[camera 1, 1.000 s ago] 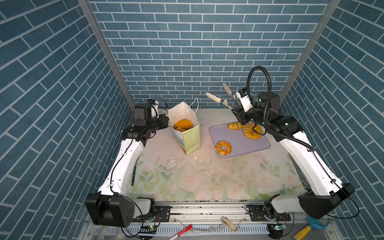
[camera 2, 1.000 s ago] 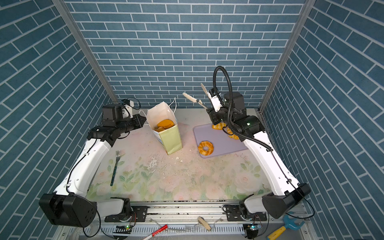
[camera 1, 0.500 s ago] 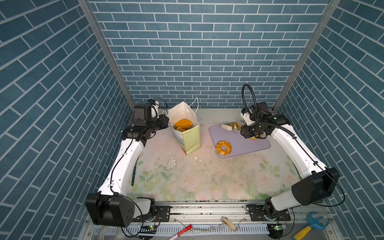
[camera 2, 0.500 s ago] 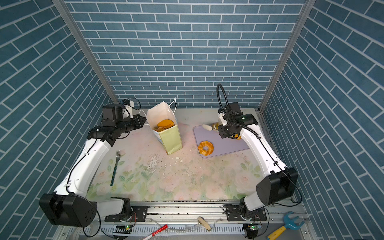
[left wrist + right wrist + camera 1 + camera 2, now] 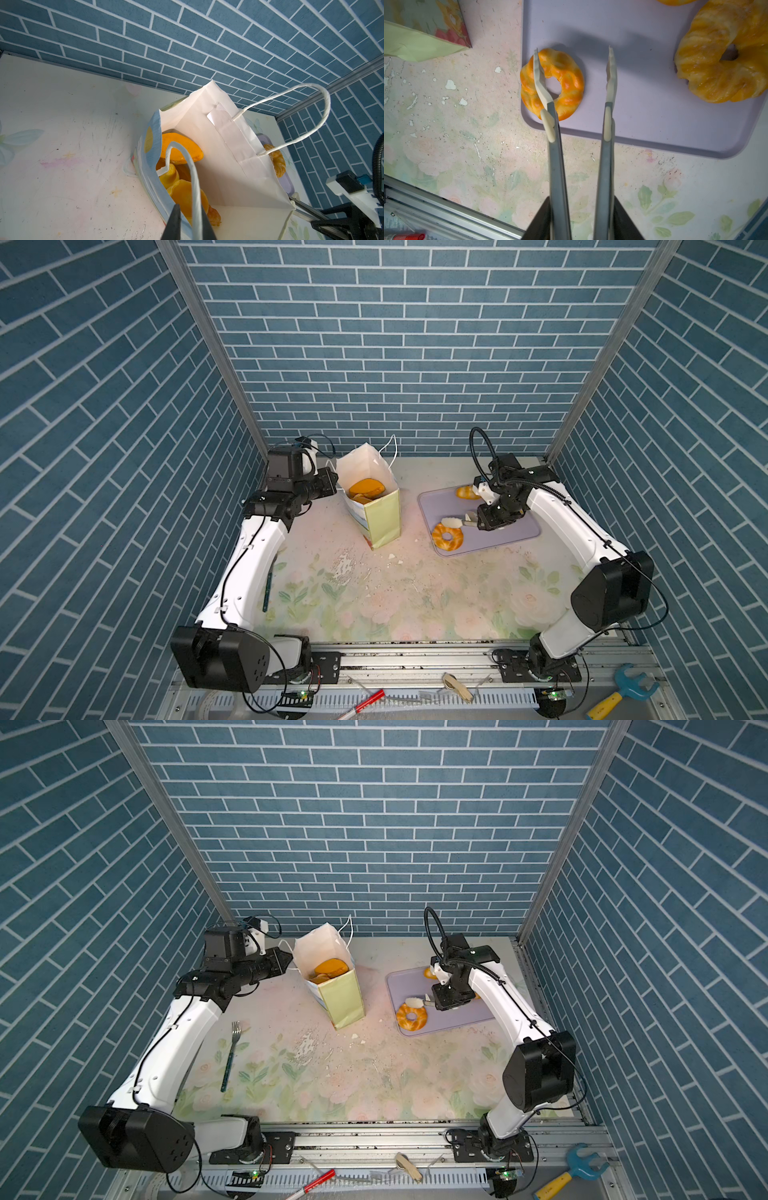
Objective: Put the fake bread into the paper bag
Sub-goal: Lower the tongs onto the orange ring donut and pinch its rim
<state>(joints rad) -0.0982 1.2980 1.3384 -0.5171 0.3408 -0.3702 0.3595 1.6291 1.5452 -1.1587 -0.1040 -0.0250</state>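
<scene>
Paper bag [image 5: 376, 506] upright on tabletop [image 5: 415, 593], several orange pastries [image 5: 365, 488] inside. Left on lavender tray [image 5: 519, 531]: ring doughnut [image 5: 552, 84], large twisted ring [image 5: 724, 56], one more pastry [image 5: 467, 492]. Right gripper [image 5: 573, 62] jaws apart over doughnut, not gripping. Left gripper [image 5: 188, 220] jaws together on cord handle [image 5: 193, 187].

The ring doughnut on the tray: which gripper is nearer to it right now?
Right. The right gripper hangs over the ring doughnut, one fingertip above its hole, jaws apart. The left gripper is across the table, pinching the paper bag by its handle.
</scene>
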